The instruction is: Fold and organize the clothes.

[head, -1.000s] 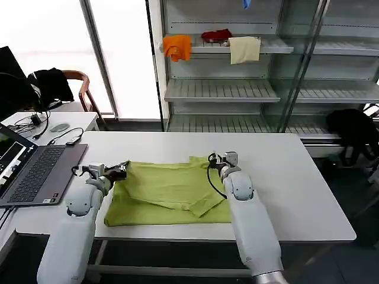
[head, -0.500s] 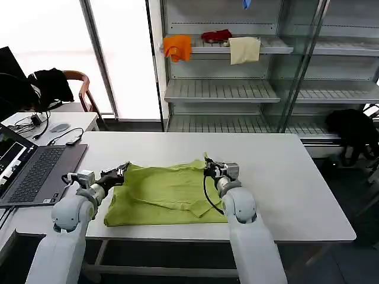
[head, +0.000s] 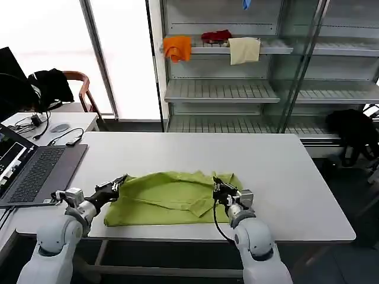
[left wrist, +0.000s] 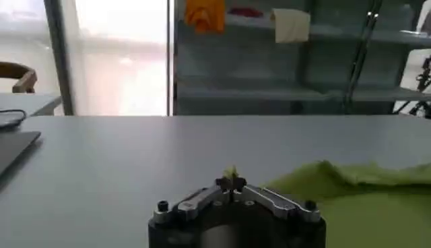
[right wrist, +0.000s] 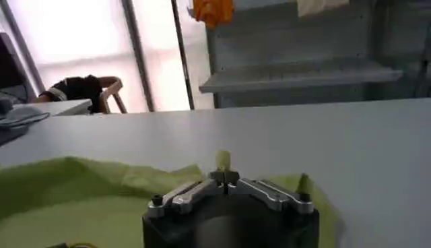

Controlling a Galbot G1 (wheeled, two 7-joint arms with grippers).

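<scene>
The lime-green T-shirt [head: 169,198] lies partly folded on the white table [head: 296,183], near the front edge. Its far edge is lifted and drawn toward me, making a raised hump. My left gripper [head: 121,179] is shut on the shirt's left far corner; a tuft of green cloth [left wrist: 231,172] pokes out between its closed fingertips. My right gripper [head: 217,182] is shut on the right far corner, with a green tuft [right wrist: 222,160] pinched in its tips. Green fabric [right wrist: 81,195] spreads beside the right gripper, and more cloth [left wrist: 357,195] lies beside the left one.
An open laptop [head: 32,171] sits at the table's left end with cables and a mouse behind it. A metal shelf unit [head: 237,89] behind the table carries orange [head: 177,46], red and cream cloths. A chair with a black garment [head: 50,83] stands far left.
Both grippers have pulled back toward the front of the table, dragging the shirt's far edge with them. The shirt has bunched into a narrower shape.
</scene>
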